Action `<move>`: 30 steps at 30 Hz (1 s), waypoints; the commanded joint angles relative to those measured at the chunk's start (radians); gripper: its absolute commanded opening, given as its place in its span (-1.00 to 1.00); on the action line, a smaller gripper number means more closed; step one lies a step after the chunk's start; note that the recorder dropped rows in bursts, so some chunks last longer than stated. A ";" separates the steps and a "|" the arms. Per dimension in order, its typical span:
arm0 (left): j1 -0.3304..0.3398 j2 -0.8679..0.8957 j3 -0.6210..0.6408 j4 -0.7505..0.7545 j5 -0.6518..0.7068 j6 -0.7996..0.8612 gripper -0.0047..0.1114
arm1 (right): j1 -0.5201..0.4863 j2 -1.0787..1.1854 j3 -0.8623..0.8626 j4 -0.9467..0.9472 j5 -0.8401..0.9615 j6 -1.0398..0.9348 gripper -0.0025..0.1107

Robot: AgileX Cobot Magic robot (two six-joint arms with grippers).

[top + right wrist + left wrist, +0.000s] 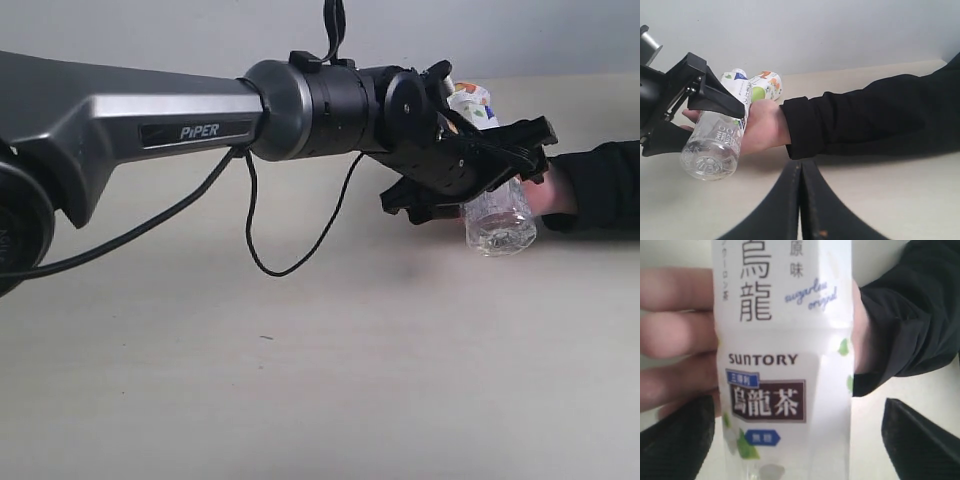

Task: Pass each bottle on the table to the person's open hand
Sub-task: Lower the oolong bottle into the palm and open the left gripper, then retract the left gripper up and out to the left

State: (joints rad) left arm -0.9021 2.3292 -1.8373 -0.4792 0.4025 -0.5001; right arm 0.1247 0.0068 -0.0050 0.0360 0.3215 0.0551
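- Nearest the exterior camera, my left arm's grey-and-black forearm [150,110] stretches over the pale beige table [300,390]. My left gripper [495,165] straddles the clear plastic bottle with the white, green-leafed label [500,222], which rests against the person's open hand [548,195].
- Left wrist view: the bottle runs lengthwise between my wide-spread jaws, with a clear gap on one side, so nothing is clamped. The person's fingers [675,325] lie behind it.
- Right wrist view: my right gripper [801,200] is closed, empty and well apart from the hand. The bottle lies in the palm, and a fruit-picture labelled bottle [767,84] shows just behind. I judge that my left gripper should back straight off, square to the bottle's long axis.
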 commanded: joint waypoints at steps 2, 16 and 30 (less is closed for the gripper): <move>0.009 -0.053 0.000 0.012 0.083 0.134 0.57 | -0.002 -0.007 0.005 0.000 -0.008 -0.001 -0.96; 0.089 -0.207 0.000 0.056 0.311 0.387 0.52 | -0.002 -0.007 0.005 0.000 -0.008 -0.001 -0.96; 0.169 -0.341 0.034 0.135 0.360 0.607 -0.92 | -0.002 -0.007 0.005 0.000 -0.008 -0.001 -0.96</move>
State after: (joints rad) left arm -0.7435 2.0157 -1.8277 -0.3454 0.7766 0.0606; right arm 0.1247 0.0068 -0.0050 0.0360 0.3215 0.0551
